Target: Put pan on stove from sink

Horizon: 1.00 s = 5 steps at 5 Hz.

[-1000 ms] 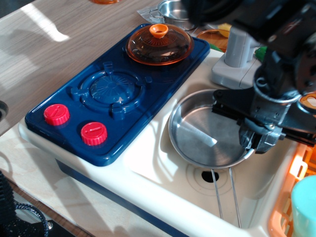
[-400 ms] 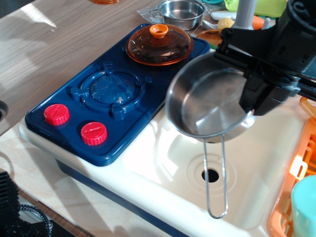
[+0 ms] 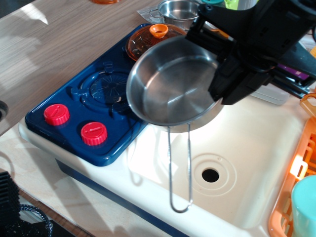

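The shiny steel pan (image 3: 170, 86) hangs in the air, tilted, over the seam between the dark blue stove (image 3: 74, 106) and the cream sink (image 3: 247, 148). Its wire-loop handle (image 3: 180, 168) hangs toward the front edge. My black gripper (image 3: 223, 81) is shut on the pan's right rim and holds it up. The near burner (image 3: 106, 88) is bare and partly hidden by the pan. The sink basin with its drain hole (image 3: 211, 175) holds nothing.
An orange glass lid (image 3: 148, 39) covers the far burner, just behind the pan. A small steel pot (image 3: 177, 10) stands behind the stove. Two red knobs (image 3: 57, 114) sit at the stove's front. An orange rack (image 3: 296, 187) and a teal cup (image 3: 303, 207) are at right.
The pan was lying in the sink with my gripper on its rim. It has been lifted and carried left and up, now overlapping the stove's right edge.
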Tool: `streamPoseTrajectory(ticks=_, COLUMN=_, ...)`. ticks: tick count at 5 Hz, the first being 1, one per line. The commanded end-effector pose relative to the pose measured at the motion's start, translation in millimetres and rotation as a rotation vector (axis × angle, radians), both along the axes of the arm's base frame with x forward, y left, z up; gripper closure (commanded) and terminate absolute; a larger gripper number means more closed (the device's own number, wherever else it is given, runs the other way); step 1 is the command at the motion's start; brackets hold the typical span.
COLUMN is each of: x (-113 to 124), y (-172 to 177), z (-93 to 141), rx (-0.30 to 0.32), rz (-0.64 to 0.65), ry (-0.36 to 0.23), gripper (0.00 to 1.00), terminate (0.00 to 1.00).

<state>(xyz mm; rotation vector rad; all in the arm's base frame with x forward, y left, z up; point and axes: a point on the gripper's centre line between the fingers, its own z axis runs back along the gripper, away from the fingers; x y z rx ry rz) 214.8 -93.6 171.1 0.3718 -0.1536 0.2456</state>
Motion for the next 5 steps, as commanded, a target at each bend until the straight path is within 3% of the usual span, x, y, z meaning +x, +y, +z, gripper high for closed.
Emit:
streamPoseTrajectory(ticks=1, x=4, y=27, z=26, rx=-0.057, rz=-0.001, ry=-0.017, gripper=1.00, terminate=0.00)
streamPoseTrajectory(ticks=2, x=3, y=52, z=24, rx=-0.047, rz=-0.036, ry=0.038, gripper=1.00, terminate=0.00)
streamPoseTrajectory(ticks=3, x=-3, y=72, z=13, rx=-0.014, rz=-0.074, ry=0.034, gripper=1.00, terminate=0.00)
streamPoseTrajectory(ticks=4, x=-6, y=85, z=-5, rx=-0.023, rz=-0.089, ry=0.011, gripper=1.00, terminate=0.00)
streamPoseTrajectory(ticks=5, x=-5, y=95, z=-14, rx=-0.055, rz=-0.112, ry=0.007, gripper=1.00, terminate=1.00)
